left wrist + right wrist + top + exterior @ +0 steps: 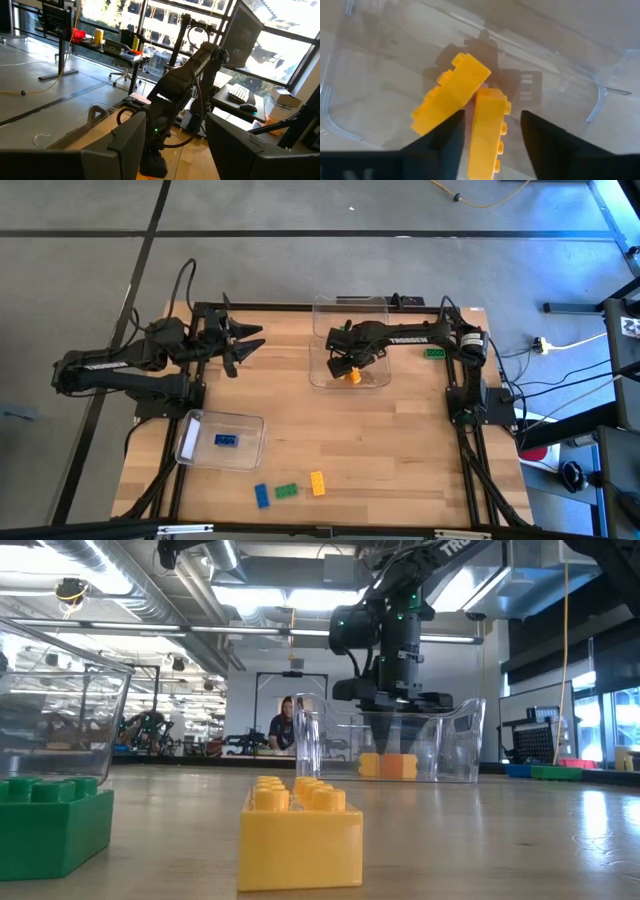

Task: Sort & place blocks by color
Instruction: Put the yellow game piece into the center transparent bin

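At the far middle of the wooden table (400, 440), a clear bin (322, 340) was entered from above by the right gripper (348, 370), whose fingers were spread with a gap on either side of a yellow-orange block (487, 135) standing between them, so that nothing was pinched. A second yellow-orange block (451, 95) was seen lying tilted against the first one on the bin floor, the two touching at a corner. In the low view the same pair was shown as orange bricks (387, 766) resting on the bottom of the bin just under the gripper's tips. A second clear bin (190, 442), nearer the front left, was occupied by a single blue block (226, 440). Along the front edge of the table three loose pieces were laid out in a short row: another blue block (261, 495), a green block (286, 490) just beside it, and a third yellow-orange block (317, 483) to the right of that. One more green block (434, 353) was seen at the far right, beside the right arm's base. The left gripper (243, 343) was held raised over the far left of the table, well apart from every block, with its fingers (125, 145) about half open and nothing between them.
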Tool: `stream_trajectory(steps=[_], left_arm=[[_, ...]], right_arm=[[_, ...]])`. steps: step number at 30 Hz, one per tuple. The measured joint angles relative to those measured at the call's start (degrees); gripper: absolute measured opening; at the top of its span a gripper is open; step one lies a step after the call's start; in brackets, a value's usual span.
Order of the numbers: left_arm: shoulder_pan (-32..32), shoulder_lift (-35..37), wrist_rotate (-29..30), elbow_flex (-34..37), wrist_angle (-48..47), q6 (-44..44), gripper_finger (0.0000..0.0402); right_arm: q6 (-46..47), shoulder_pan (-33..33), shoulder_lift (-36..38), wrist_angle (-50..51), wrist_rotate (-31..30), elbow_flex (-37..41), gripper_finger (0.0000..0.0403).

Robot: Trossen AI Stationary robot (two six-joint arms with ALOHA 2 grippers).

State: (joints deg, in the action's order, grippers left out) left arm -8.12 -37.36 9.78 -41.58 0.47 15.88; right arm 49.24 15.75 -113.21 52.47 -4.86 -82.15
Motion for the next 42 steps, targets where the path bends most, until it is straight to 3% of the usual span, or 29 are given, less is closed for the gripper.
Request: stream_trajectory(steps=[8, 14, 18, 25, 31, 36, 42], left_arm=[[0.0, 0.0, 0.02, 0.0, 0.0, 0.0, 0.0196], [0.0, 0.0, 0.05, 0.0, -0.04, 0.03, 0.0196], [0.0, -0.02, 0.19, 0.0, -0.02, 0.29, 0.0196], [0.0, -0.02, 0.22, 0.0, -0.06, 0.05, 0.0196], [0.01, -0.02, 0.22, 0.0, -0.07, 0.09, 0.0196], [0.01, -0.02, 0.2, 0.0, -0.04, 0.11, 0.0196], [0.02, -0.12, 0.2, 0.0, -0.02, 0.26, 0.0196]], right_arm=[[-9.94, 0.15, 1.74, 1.38, 0.22, -1.12, 0.0271], [-17.6, -2.83, 10.4, 4.8, -5.3, 0.85, 0.0276], [-19.4, -6.0, 20.24, 2.28, -8.09, 6.37, 0.0272], [-13.43, -12.58, 41.32, -17.67, -8.12, 24.42, 0.0272], [-15.73, -16.64, 55.35, -50.23, -6.71, 39.59, 0.0273], [-27.55, -18.24, 59.88, -73.59, -6.02, 47.03, 0.0273], [-34.62, -19.15, 60.12, -77.49, -6.0, 48.13, 0.0273]])
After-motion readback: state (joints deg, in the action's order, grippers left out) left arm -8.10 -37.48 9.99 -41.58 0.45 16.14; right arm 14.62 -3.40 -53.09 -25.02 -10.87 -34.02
